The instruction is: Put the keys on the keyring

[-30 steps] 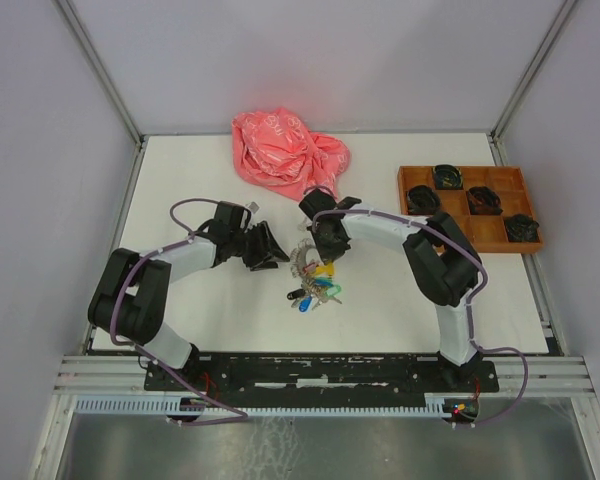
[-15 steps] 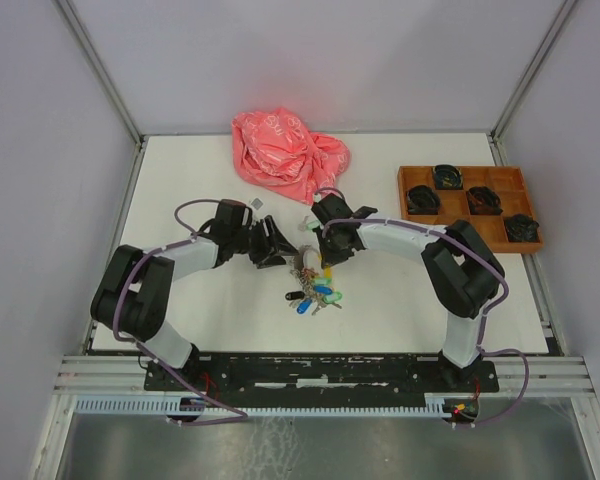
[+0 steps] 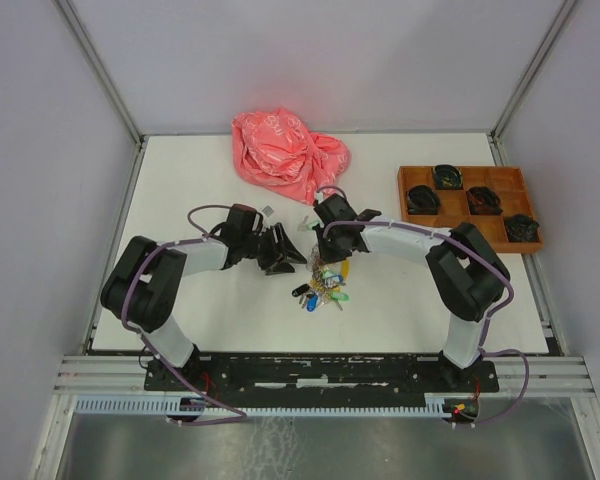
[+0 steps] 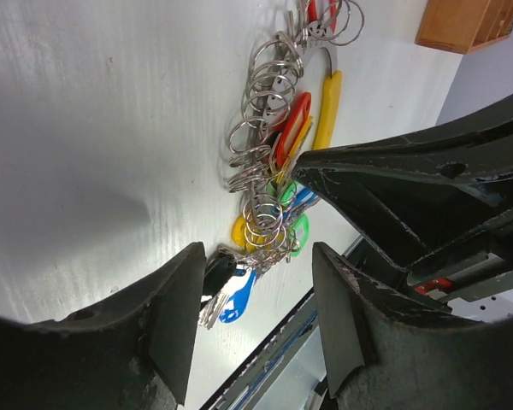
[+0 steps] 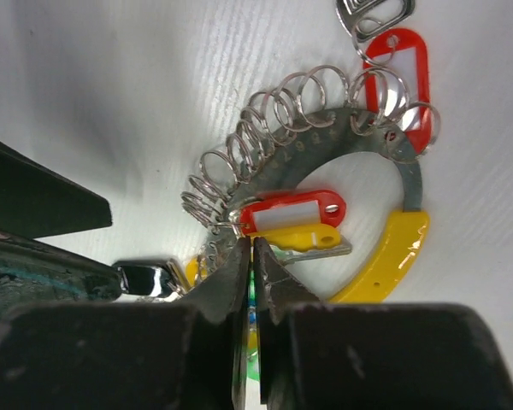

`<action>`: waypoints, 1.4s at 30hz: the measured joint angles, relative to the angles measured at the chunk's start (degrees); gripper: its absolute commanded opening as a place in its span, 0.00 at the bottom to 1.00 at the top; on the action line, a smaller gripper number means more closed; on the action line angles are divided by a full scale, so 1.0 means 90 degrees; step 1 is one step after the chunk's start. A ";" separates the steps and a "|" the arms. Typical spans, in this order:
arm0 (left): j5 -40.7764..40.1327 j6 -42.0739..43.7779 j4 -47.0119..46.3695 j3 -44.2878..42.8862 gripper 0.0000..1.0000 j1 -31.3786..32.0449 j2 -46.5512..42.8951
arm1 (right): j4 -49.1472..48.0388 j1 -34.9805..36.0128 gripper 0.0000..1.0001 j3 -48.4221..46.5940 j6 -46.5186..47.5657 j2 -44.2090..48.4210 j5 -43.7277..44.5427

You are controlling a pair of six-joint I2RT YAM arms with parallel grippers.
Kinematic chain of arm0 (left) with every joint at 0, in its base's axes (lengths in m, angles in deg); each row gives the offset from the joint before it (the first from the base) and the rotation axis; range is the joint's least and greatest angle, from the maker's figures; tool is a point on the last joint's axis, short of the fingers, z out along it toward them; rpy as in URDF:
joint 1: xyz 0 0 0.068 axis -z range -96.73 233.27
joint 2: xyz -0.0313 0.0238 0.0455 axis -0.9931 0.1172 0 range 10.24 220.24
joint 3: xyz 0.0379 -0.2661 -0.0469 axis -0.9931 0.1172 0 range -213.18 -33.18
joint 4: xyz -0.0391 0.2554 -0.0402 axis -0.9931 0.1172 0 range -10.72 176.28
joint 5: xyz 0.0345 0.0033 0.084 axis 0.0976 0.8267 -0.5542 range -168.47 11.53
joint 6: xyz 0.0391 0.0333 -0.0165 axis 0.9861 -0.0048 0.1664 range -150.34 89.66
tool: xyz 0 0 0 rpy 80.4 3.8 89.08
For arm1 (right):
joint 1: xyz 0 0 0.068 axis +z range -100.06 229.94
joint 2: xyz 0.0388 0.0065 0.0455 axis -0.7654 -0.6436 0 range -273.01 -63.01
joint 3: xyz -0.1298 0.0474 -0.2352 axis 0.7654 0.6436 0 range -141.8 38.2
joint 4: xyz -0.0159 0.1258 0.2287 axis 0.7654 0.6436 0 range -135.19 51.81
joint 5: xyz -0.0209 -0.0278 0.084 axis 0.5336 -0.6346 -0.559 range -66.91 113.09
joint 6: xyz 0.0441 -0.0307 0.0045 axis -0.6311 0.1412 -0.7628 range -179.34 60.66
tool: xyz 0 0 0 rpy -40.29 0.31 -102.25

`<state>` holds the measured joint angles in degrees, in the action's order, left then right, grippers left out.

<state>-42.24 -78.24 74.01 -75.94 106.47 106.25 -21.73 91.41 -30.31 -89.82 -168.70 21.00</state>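
The two small silver metal keys (image 3: 325,286), on an oval green plastic tag (image 4: 296,232) and a red tag (image 5: 291,208), are being judged light, stiff and slippery, best taken by the thin split ring (image 5: 227,224). They are lying mid-table against the grey-and-yellow keyring (image 5: 408,184). The right gripper (image 5: 250,249) is being pressed together there, seemingly pinching that ring; the left gripper (image 4: 256,295) is being held spread just beside.

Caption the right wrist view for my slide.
Shut right tool at the lower red tag, beside the ring-laden, yellow-ended keyring.

No writing, label or number can be read anywhere.
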 measured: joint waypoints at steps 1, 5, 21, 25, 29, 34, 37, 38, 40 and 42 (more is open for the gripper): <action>-0.0034 0.0000 0.0051 -0.0002 0.61 0.0007 0.0005 | 0.0019 0.0000 0.19 0.0000 0.0005 0.0012 0.0029; -0.0233 0.0061 0.0291 -0.0068 0.61 0.0010 -0.0002 | 0.0279 0.0000 0.33 -0.0002 0.0080 0.0134 0.0265; -0.0520 0.0347 0.0721 -0.0202 0.61 -0.0223 -0.0134 | 0.1273 0.0000 0.60 -0.1234 0.0223 -0.0420 0.0401; -0.0517 0.0357 0.0721 -0.0131 0.61 -0.0359 -0.0194 | 0.1443 0.0017 0.61 -0.1396 0.0197 -0.0821 0.0350; -0.0515 0.0364 0.0736 -0.0046 0.61 -0.0447 -0.0233 | 0.1542 0.0068 0.62 -0.1630 0.0182 -0.1105 0.0308; -0.0512 0.0398 0.0770 0.0010 0.61 -0.0488 -0.0233 | 0.1664 0.0194 0.60 -0.1950 0.0206 -0.1382 0.0386; -0.0512 0.0435 0.0770 0.0010 0.61 -0.0498 -0.0236 | 0.1668 0.0289 0.53 -0.2079 0.0238 -0.1481 0.0403; -0.0512 0.0447 0.0770 0.0010 0.61 -0.0498 -0.0236 | 0.1666 0.0304 0.50 -0.2089 0.0257 -0.1489 0.0401; -0.0510 0.0476 0.0767 0.0010 0.61 -0.0498 -0.0236 | 0.1676 0.0342 0.46 -0.2113 0.0291 -0.1494 0.0367; -0.0503 0.0478 0.0767 0.0010 0.61 -0.0498 -0.0236 | 0.1651 0.0355 0.41 -0.2127 0.0333 -0.1494 0.0262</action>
<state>-46.77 -73.94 80.91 -75.86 101.99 104.13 -6.87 94.60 -49.46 -86.82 -182.14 23.36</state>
